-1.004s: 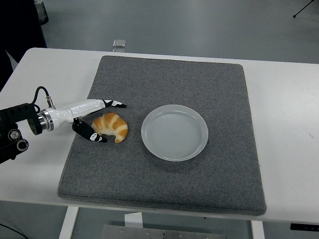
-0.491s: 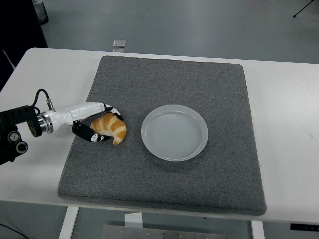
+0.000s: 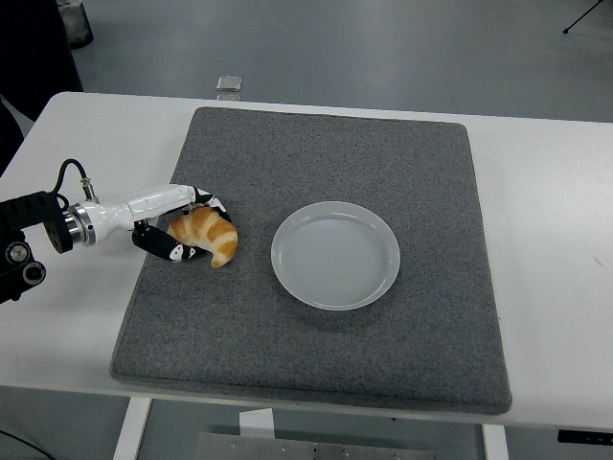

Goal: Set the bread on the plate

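Bread here is a golden-brown croissant (image 3: 204, 237), and the robot's left hand (image 3: 178, 227) has its white-and-black fingers (image 3: 165, 250) curled around it from the left, one finger over the top and another tucked under the near side. So it's a closed grip on the pastry. The croissant sits on the left part of the grey felt mat (image 3: 326, 153), just beside the round pale-grey plate (image 3: 335, 255) but not touching it. Mat lies on the white table (image 3: 546, 192). Small silvery object (image 3: 228, 84) rests at the table's far edge.
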Controlling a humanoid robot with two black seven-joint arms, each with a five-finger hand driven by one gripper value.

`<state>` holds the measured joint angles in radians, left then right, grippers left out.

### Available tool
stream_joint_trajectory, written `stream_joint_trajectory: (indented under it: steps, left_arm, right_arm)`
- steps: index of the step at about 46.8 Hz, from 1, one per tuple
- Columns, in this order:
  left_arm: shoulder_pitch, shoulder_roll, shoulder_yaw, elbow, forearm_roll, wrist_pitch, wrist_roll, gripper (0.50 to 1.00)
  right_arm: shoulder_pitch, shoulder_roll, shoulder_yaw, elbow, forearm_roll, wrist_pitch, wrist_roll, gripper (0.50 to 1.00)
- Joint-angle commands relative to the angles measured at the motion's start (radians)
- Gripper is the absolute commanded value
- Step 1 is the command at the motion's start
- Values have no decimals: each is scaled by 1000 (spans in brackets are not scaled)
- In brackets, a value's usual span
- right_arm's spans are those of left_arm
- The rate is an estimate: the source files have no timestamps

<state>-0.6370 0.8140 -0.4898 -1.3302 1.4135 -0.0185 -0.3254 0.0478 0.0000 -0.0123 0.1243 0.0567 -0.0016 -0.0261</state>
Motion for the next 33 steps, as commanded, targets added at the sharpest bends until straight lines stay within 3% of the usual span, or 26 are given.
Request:
stream_joint_trajectory:
  steps: [1,21,33]
  left_arm:
    - [-26,19,-3,0,-5,0,0,500]
    - [-156,119,-102,8,-34,-17,0,500]
    - [-314,157,-104,11,-79,-124,0,500]
  right_arm:
    - [0,0,0,0,0,0,0,952]
    - [0,0,0,0,0,0,0,952]
    - [1,0,0,0,0,0,0,952]
